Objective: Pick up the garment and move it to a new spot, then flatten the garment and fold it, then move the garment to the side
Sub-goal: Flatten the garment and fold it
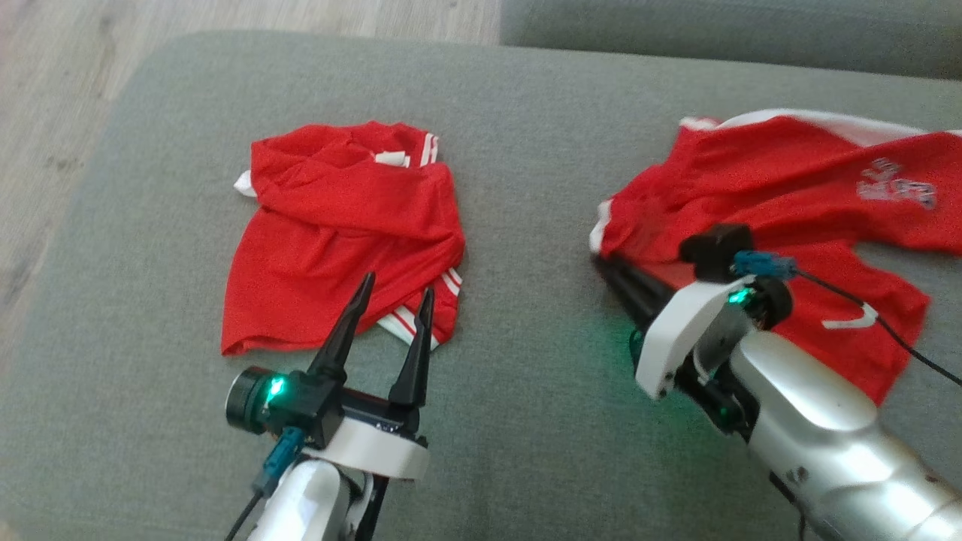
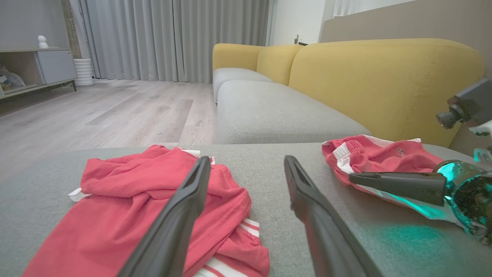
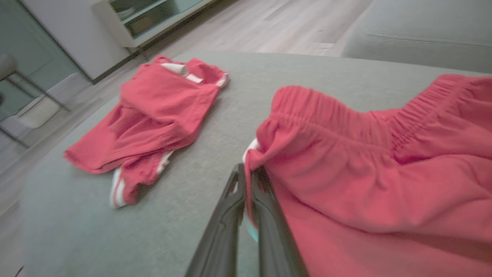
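A red garment (image 1: 789, 188) with white trim and an elastic waistband lies spread at the right of the grey cushion (image 1: 526, 113). My right gripper (image 1: 601, 263) is shut on its left corner, low at the cushion surface; the right wrist view shows the red garment (image 3: 365, 173) with a fold of it pinched between the right gripper (image 3: 246, 173) tips. From the left wrist I see the same garment (image 2: 376, 157) and right gripper (image 2: 353, 177). My left gripper (image 1: 398, 285) is open and empty, its tips over the near edge of a second, crumpled red garment (image 1: 338, 225).
The second red garment (image 2: 134, 200) (image 3: 153, 111) has white stripes and lies at the cushion's left. Wood floor (image 1: 60, 113) runs past the left edge. A yellow sofa (image 2: 384, 77) with a grey seat (image 2: 269, 111) stands beyond, and a cabinet (image 2: 38, 65) far left.
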You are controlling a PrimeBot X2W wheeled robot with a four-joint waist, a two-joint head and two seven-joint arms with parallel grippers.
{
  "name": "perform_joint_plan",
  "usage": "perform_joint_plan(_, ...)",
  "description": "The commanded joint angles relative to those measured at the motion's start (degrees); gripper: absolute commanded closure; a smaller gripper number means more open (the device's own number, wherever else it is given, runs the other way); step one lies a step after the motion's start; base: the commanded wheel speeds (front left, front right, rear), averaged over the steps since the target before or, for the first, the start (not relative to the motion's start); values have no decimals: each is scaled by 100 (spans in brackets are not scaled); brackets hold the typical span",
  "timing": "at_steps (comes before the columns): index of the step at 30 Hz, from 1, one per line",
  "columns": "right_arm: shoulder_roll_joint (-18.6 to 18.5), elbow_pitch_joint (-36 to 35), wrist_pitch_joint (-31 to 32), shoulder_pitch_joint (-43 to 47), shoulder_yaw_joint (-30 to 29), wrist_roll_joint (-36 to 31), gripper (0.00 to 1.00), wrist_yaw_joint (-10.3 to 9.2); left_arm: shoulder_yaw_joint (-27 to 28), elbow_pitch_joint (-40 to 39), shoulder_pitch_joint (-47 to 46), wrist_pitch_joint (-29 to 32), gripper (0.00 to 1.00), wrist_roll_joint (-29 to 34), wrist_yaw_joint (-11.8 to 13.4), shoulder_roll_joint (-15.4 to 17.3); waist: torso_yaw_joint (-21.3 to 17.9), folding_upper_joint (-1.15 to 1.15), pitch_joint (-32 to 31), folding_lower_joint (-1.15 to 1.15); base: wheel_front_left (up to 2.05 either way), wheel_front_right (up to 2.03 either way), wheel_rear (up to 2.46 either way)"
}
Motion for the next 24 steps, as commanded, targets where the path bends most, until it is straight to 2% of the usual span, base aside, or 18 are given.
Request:
perform_joint_plan(1, -57, -325, 54, 25, 204, 187, 100, -4, 206, -149, -49, -46, 0, 48, -28, 13, -72, 0, -96, 1, 0, 0, 0)
perform_joint_plan(7, -662, -1242, 557, 87, 1284, 1136, 100, -4, 287, -152, 85, -46, 0, 88, -53, 19, -224, 0, -276, 1, 0, 0, 0)
perform_joint_plan(10, -796, -1455, 653, 42, 1653, 1437, 100, -4, 322, -162, 115, -46, 0, 103, -67, 20, -299, 0, -320, 1, 0, 0, 0)
perform_joint_plan(13, -829, -1428, 559, -54, 1925, 1460, 100, -4, 339, -171, 134, -46, 0, 115, -80, 20, -391, 0, -343, 1, 0, 0, 0)
perform_joint_plan(14, -815, -1355, 428, -94, 1957, 1393, 2, -4, 351, -176, 141, -46, 0, 118, -77, 20, -432, 0, -351, 1, 0, 0, 0)
perform_joint_plan(19, -499, -798, -483, -104, 1694, 1141, 0, -4, 456, -195, 184, -46, 0, 132, -70, 29, -693, 0, -432, 1, 0, 0, 0)
perform_joint_plan(24, -308, -421, -1016, 166, 1113, 885, 0, -4, 568, -230, 263, -46, 0, 135, -67, 47, -985, 0, -577, 1, 0, 0, 0)
